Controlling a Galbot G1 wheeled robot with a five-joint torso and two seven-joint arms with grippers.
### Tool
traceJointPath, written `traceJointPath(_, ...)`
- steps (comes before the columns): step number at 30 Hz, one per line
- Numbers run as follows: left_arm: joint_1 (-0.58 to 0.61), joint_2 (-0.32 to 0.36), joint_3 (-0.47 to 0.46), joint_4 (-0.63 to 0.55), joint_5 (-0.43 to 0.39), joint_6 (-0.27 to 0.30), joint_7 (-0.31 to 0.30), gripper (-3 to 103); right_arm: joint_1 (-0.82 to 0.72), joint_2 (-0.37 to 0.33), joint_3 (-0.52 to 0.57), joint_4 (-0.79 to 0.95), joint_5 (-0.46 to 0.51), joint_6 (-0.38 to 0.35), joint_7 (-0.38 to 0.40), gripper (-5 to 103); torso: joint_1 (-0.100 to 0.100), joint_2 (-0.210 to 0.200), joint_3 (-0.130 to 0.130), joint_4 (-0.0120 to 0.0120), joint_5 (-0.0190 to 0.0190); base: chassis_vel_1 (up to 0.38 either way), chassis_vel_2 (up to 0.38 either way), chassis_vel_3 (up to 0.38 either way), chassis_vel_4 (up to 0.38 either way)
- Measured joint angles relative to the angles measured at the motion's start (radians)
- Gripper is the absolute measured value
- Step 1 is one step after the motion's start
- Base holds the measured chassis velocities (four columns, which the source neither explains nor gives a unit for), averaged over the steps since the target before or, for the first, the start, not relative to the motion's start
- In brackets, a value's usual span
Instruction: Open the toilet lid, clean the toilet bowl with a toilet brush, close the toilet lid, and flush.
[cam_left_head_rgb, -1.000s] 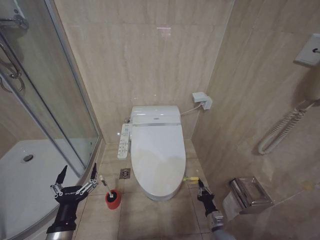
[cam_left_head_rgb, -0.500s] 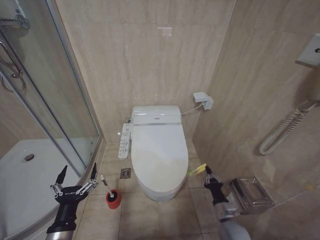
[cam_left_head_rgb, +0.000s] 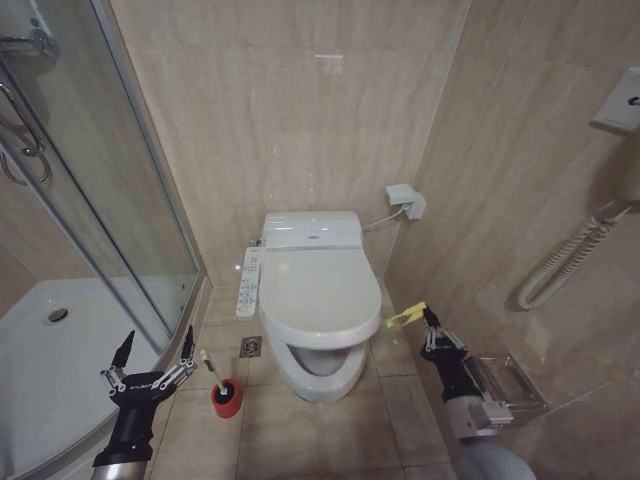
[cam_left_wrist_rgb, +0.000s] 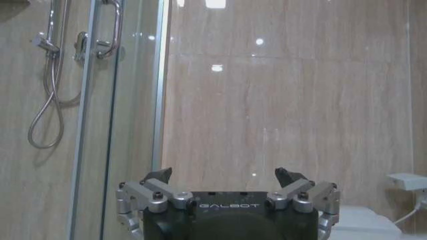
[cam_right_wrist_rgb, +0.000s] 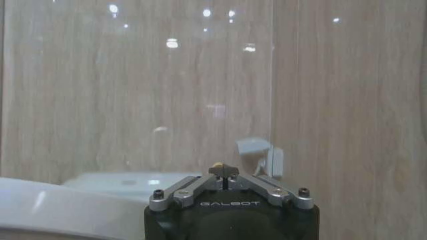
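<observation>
Now right gripper (cam_left_head_rgb: 428, 318) pinched shut on strap (cam_left_head_rgb: 405, 317), lid (cam_left_head_rgb: 318, 297) part-raised; left gripper (cam_left_head_rgb: 153, 345) wide open, empty, near brush (cam_left_head_rgb: 212, 371)

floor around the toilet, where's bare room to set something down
Bare tiles lie in front of the toilet bowl, toward the camera. The strip toward the shower holds the toilet brush. The wall side is crowded by the right gripper lifting the toilet lid.

left: my left gripper (cam_left_head_rgb: 152, 345) hangs low at my left side, arm upright, fingers (cam_left_head_rgb: 122, 350) spread wide, holding nothing | right: my right gripper (cam_left_head_rgb: 430, 318) is raised at my right side, forearm angled up and forward, fingertips pinched together
</observation>
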Motion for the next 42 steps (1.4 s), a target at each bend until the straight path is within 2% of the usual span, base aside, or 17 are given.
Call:
traceJointPath(10, 0.0, 0.0, 0.0, 0.0, 0.0, 0.0, 0.0, 100, 0.025, -0.001, -0.01, 0.015, -0.019, -0.004, 0.002, 0, 0.0, 0.0, 0.0, -0.0001, 0.0002, 0.0, 0.0, 0.0, 0.0)
traceJointPath(21, 0.0, 0.0, 0.0, 0.0, 0.0, 0.0, 0.0, 100, 0.125, -0.076, -0.027, -0.018, 0.056, -0.034, 0.005, 0, 0.0, 0.0, 0.0, 0.0, 0.0002, 0.0, 0.0, 0.0, 0.0)
traceJointPath(29, 0.0, 0.0, 0.0, 0.0, 0.0, 0.0, 0.0, 100, 0.191, -0.085, -0.04, -0.019, 0.099, -0.103, 0.046, 0, 0.0, 0.0, 0.0, 0.0, 0.0001, 0.0, 0.0, 0.0, 0.0)
traceJointPath(42, 0.0, 0.0, 0.0, 0.0, 0.0, 0.0, 0.0, 100, 0.367, -0.069, -0.118, -0.131, 0.124, -0.128, 0.089, 0, 0.0, 0.0, 0.0, -0.0001, 0.0001, 0.0, 0.0, 0.0, 0.0)
